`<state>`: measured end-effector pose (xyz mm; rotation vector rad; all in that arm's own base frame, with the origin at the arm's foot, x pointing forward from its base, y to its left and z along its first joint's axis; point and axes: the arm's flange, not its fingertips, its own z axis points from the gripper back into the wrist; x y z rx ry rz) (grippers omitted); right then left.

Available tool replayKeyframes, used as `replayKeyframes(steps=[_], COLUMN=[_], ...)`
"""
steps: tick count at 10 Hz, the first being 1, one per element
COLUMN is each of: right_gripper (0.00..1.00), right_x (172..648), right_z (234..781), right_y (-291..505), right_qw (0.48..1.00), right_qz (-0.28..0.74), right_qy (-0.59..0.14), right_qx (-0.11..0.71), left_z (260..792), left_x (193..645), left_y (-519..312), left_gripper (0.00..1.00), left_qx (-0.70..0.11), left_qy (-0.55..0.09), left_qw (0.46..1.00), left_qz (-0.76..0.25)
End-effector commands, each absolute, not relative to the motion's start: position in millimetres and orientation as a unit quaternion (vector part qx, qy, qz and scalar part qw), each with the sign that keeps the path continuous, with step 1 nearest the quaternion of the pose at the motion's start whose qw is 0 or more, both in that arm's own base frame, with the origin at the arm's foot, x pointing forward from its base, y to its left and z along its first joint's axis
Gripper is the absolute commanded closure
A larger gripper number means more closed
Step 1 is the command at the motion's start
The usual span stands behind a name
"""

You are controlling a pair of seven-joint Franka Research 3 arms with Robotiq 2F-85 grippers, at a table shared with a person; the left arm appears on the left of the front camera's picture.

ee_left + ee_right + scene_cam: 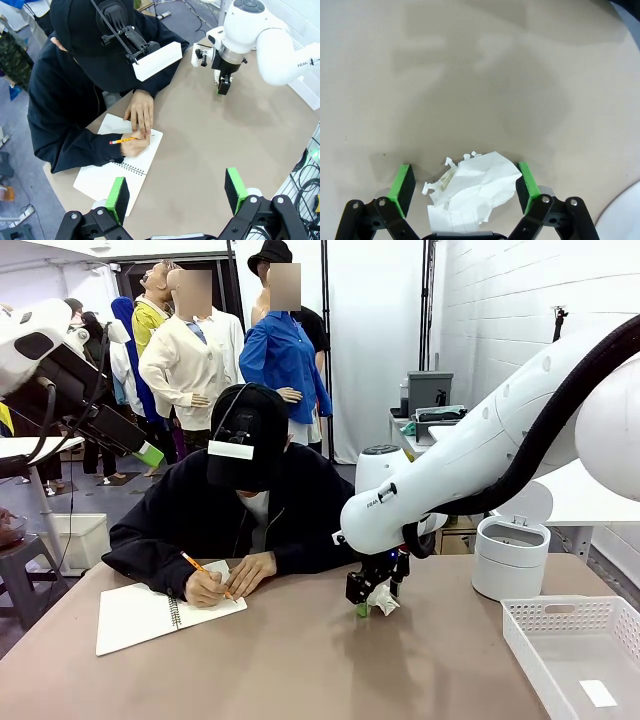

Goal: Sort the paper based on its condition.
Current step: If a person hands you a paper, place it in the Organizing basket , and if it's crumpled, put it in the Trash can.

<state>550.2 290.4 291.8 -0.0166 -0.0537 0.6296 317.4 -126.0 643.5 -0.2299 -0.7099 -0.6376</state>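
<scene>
A crumpled, torn white paper (pixel 472 192) lies on the tan table between the green pads (pixel 402 187) of my right gripper (pixel 465 186). That gripper is open and straddles the paper, low over the table. From the front, the right gripper (pixel 374 602) is at the table's middle with the crumpled paper (pixel 384 600) at its tips. My left gripper (pixel 176 192) is open and empty, high above the table, looking down on the person and the right gripper (pixel 223 86). The left arm (pixel 60 360) is raised at upper left.
A person at the far side writes with a pencil (pixel 197 568) in a spiral notebook (pixel 140 618). A white lidded bin (pixel 510 558) stands at the right, and a white basket (pixel 560 612) in front of it holds a flat slip (pixel 598 693).
</scene>
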Motion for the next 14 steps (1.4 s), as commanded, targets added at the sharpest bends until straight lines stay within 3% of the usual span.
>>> replayKeyframes(steps=[1,6,11,14], right_gripper=[0.00,0.00,0.94,0.94], right_x=[556.9,550.2,552.8,546.8], right_z=[292.7,291.8,296.3,334.1], right_y=[297.6,290.4,288.5,280.7], right_qw=[0.954,0.950,0.956,0.961], right_qz=[0.298,0.310,0.291,0.275], right_qy=[-0.035,-0.026,-0.033,-0.004], right_qx=[-0.016,-0.008,-0.007,-0.025], left_z=[643.7,643.7,643.7,643.7], left_x=[317.4,317.4,317.4,317.4], left_y=[-125.3,-125.3,-125.3,-125.3], left_gripper=[0.00,0.00,0.00,0.00], left_qx=[-0.111,-0.111,-0.111,-0.111], left_qy=[-0.342,-0.342,-0.342,-0.342], left_qw=[0.882,0.882,0.882,0.882], left_qz=[-0.305,-0.305,-0.305,-0.305])
